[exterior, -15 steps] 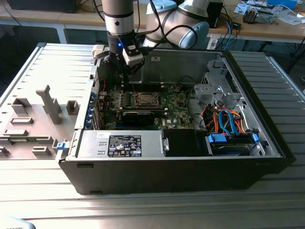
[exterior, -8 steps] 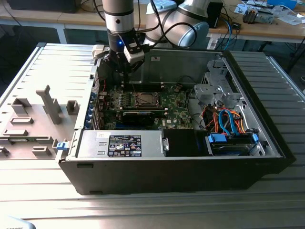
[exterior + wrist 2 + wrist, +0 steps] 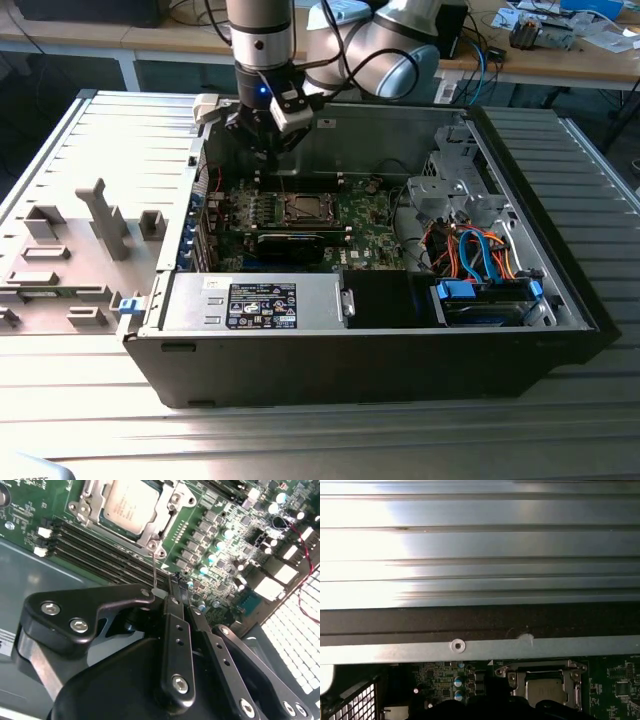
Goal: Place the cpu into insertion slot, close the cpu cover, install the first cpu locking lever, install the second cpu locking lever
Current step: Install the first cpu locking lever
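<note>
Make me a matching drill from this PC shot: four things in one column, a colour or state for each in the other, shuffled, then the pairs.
Things:
1. cpu
2. cpu cover
3. end effector
4. memory slots

States:
A. long, dark, in a row beside the socket
B. silver frame lying flat around the chip
C. raised above the board, holding nothing
D. silver-grey top, seated in the socket

Pairs: 1-D, 2-B, 3-C, 4-A

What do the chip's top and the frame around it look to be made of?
The chip top looks like matte silver-grey metal: flat, evenly dull, faint print. The frame around it looks like brighter bare steel, with sharp glints at its edges and screw heads; the exact alloy can't be told. The board beneath looks like green laminate.
</note>
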`<move>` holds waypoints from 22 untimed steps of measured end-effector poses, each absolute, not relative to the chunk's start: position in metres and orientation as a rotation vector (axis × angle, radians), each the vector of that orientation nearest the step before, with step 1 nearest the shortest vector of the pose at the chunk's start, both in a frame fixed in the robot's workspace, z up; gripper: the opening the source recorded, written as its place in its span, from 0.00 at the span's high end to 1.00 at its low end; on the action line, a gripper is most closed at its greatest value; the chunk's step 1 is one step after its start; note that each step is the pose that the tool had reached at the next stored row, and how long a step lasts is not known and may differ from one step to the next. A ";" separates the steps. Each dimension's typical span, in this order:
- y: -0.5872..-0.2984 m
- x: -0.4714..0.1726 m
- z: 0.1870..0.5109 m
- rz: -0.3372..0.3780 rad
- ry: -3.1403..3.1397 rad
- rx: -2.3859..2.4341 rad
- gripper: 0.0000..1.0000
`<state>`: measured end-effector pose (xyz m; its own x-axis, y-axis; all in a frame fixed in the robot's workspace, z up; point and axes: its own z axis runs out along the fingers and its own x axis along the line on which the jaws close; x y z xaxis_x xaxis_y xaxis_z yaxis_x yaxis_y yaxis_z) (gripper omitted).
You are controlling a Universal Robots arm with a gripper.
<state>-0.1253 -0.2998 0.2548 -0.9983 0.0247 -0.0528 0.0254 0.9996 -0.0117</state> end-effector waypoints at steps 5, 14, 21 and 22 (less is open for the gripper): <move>-0.300 -0.122 0.255 -0.019 3.090 0.039 0.89; -0.300 -0.119 0.255 -0.019 3.090 0.039 0.89; -0.300 -0.118 0.254 -0.019 3.090 0.039 0.89; -0.300 -0.118 0.254 -0.019 3.090 0.039 0.89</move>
<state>-0.1185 -0.2998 0.2543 -0.9984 0.0249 -0.0510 0.0255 0.9996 -0.0118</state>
